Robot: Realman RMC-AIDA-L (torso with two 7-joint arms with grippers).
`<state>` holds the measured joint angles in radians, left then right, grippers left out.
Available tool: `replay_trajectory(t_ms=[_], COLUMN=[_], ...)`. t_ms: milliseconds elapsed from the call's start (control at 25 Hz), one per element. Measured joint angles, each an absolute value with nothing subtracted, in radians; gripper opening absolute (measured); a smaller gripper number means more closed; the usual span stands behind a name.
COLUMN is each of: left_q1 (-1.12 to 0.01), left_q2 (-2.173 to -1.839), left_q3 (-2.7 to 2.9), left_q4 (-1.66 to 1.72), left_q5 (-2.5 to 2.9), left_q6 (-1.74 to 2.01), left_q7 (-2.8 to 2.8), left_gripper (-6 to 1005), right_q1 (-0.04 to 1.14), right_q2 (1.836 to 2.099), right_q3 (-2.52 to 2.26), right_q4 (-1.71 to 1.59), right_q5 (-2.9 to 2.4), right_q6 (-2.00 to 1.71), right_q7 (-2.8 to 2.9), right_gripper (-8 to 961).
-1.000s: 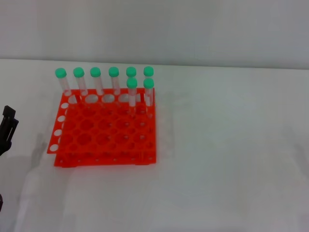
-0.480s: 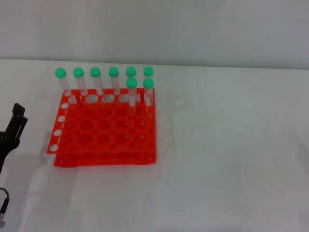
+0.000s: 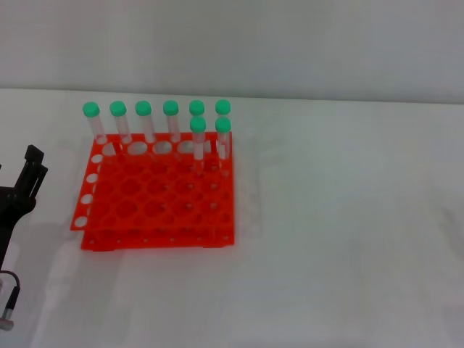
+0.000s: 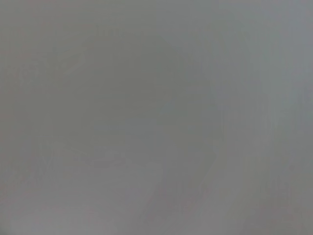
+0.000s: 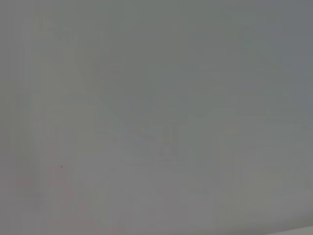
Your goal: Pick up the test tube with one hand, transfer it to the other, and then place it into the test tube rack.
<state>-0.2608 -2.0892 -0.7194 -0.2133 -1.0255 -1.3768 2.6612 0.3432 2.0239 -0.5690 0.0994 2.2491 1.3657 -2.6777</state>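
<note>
Left gripper [image 3: 29, 174] beside rack's left edge, grip unclear | test tube rack [image 3: 156, 196] holds upright tubes [image 3: 197, 134]

Lab bench: orange tube rack [image 3: 156, 196], capped tubes [image 3: 171, 119], white table [image 3: 348, 232]

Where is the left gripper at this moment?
In the head view, the left gripper is at the left edge, just left of the test tube rack and apart from it.

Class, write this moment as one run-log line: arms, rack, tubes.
left gripper: at table's left edge beside rack, holding nothing | right gripper: out of view | tubes: upright in rack's far rows
</note>
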Motion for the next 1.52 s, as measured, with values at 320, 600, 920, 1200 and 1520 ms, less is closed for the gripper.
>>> replay_trajectory(t_ms=[320,600,920,1200,1520], left_q1=[-0.272,-0.276,-0.272,-0.261,-0.256], left_q2=[-2.088,-2.088,-2.090,-2.089,-2.088], left_q3=[-0.719,-0.719,-0.726,-0.729,-0.729], left_q4=[-0.213,-0.213,-0.213,-0.212,-0.197], left_q5=[-1.023,-1.022,-1.027,-1.056,-1.070], left_q6=[-1.376,-1.376,-1.376,-1.384,-1.379], left_q7=[2.662,2.660,2.660,2.660,2.671], left_gripper=[879,879,879,879,879], right_q1=[0.360,0.361,0.353,0.353,0.352], right_q2=[2.025,2.025,2.024,2.023,2.024], right_q3=[-0.558,-0.545,-0.544,-0.545,-0.557], right_q4=[0.101,0.101,0.098,0.092,0.092], right_q5=[2.249,2.249,2.249,2.249,2.236], right_q6=[1.329,1.305,1.305,1.319,1.383], right_q7=[-2.676,-2.675,-2.675,-2.684,-2.918], right_gripper=[812,813,812,812,811])
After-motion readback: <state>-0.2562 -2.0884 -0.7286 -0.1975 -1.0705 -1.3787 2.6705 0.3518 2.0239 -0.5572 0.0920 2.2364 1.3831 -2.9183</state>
